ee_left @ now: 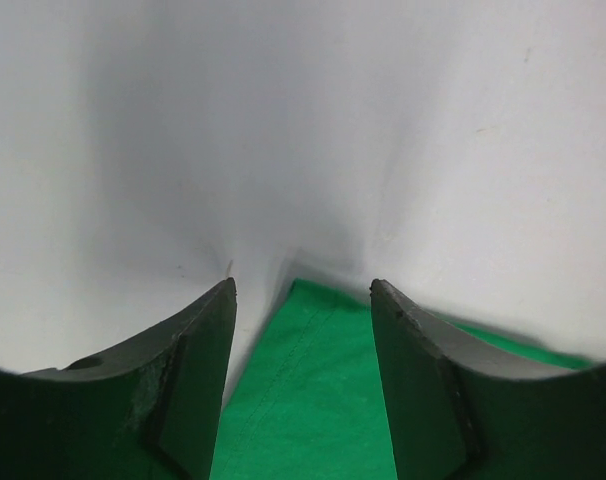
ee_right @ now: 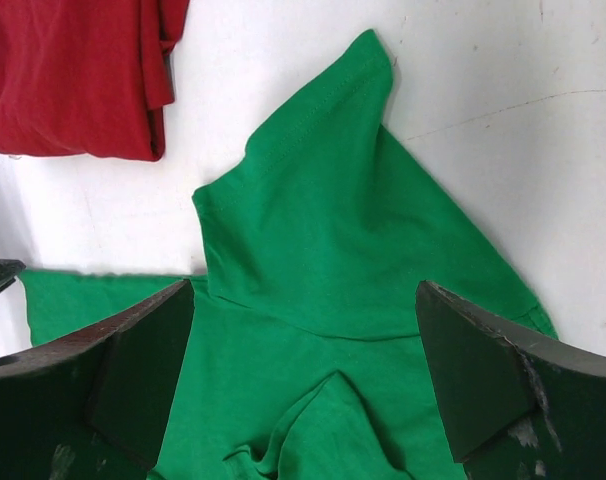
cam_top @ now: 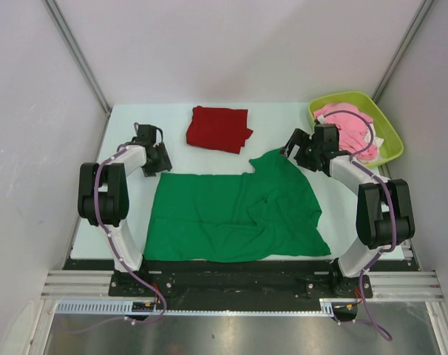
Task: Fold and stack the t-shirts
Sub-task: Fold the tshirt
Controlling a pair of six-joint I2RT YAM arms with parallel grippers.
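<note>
The bright green t-shirt (cam_top: 235, 214) lies spread on the white table, one sleeve pointing up at its back right. The dark red t-shirt (cam_top: 219, 129) lies folded behind it. My left gripper (cam_top: 163, 162) is open over the green shirt's back left corner (ee_left: 313, 390), holding nothing. My right gripper (cam_top: 290, 150) is open and empty above the raised sleeve (ee_right: 333, 220). The red shirt also shows in the right wrist view (ee_right: 78, 75).
A lime green bin (cam_top: 390, 144) at the back right holds a pink garment (cam_top: 347, 126) and stands close behind the right arm. Walls close in the table on both sides and the back.
</note>
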